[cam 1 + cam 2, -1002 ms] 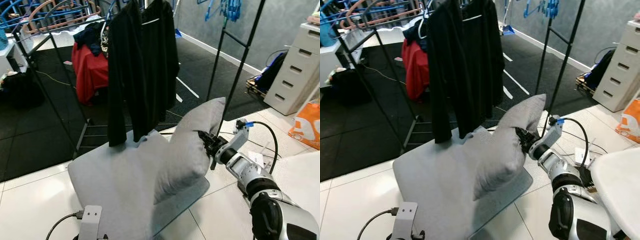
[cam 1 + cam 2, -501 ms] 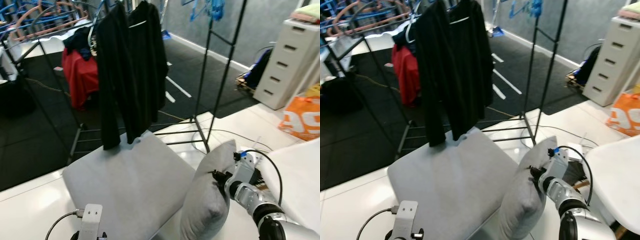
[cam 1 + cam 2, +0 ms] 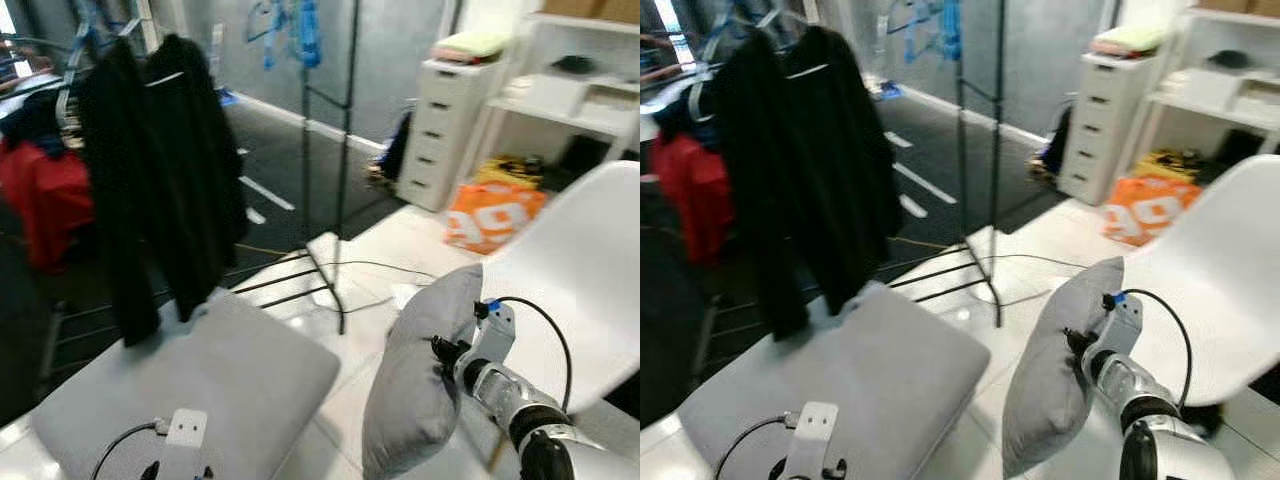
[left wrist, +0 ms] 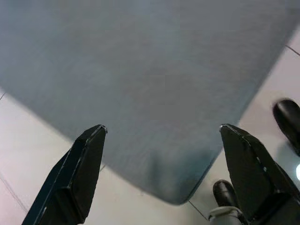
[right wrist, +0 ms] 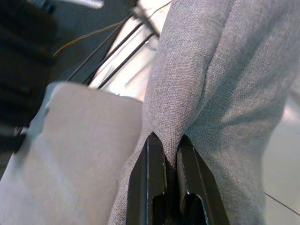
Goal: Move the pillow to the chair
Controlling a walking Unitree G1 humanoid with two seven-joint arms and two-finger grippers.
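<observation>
At centre-low of the head views, about 5 o'clock, the pillow (image 3: 420,385) hangs upright off the floor, pinched by a fold of its cover. Right gripper (image 5: 169,165): fingers nearly together, clamped on that fold; the fabric bunches between them and the rest of the pillow hangs free below the grip.

Chair (image 3: 570,270), white shell seat, stands at 3 o'clock from the pillow, just beside it. The right arm (image 3: 500,385) lies between the two. Pillow not yet on the seat, as far as I can judge.

Step in hand, my reading: carry and set down on the seat. Notes for doing it well:
- the grip is on cloth only, so swing slowly; a jerk could pull the fold out
- lift so the hanging lower edge clears the seat rim before moving toward 3 o'clock
- lower until the seat takes the weight, then release
- seat is curved and smooth; aim for its hollow, not the edge, or the pillow may slide off

Outward: grey padded seat raised above the floor at 9 o'clock of the pillow. Left gripper (image 4: 159,168) hovers over it with fingers spread wide, holding nothing. Clothes rack (image 3: 340,150) with dark garments (image 3: 160,170) at 11 o'clock, drawers (image 3: 440,130) at 1 o'clock, orange bag (image 3: 495,215) below them.
</observation>
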